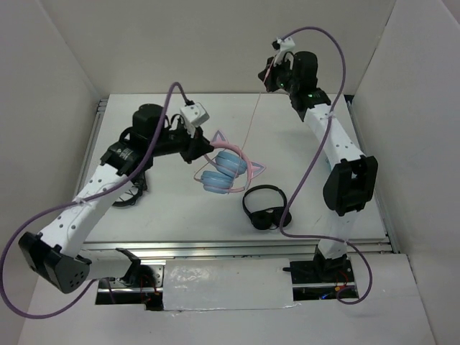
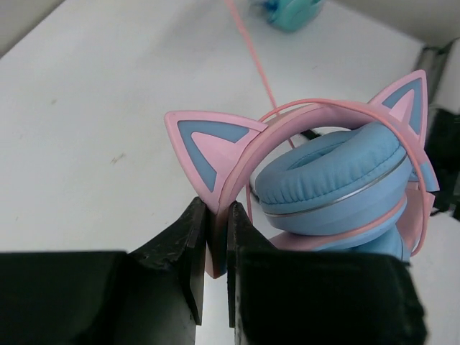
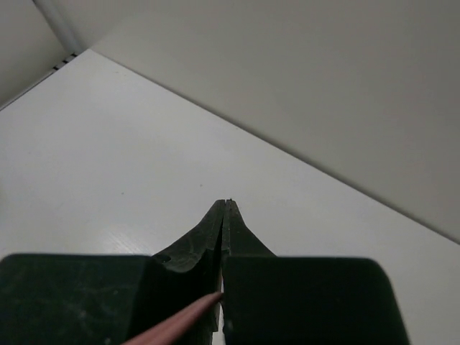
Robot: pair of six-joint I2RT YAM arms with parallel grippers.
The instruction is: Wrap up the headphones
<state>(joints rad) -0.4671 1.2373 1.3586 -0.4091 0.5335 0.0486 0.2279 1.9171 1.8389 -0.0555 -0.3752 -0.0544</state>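
The headphones (image 1: 223, 171) (image 2: 338, 180), with light-blue ear cups and a pink cat-ear headband, are held near the middle of the table. My left gripper (image 1: 203, 149) (image 2: 217, 215) is shut on the headband, just below one cat ear. The thin pink cable (image 1: 253, 122) (image 2: 251, 50) runs taut from the headphones up to my right gripper (image 1: 267, 74) (image 3: 226, 205). That gripper is raised at the back of the table and shut on the cable (image 3: 180, 323), which enters the jaws from below left.
Black headphones (image 1: 264, 207) lie on the table to the right of the blue ones. A black wire bundle (image 1: 133, 194) sits under the left arm. A teal object (image 2: 287, 11) shows at the top of the left wrist view. White walls enclose the table.
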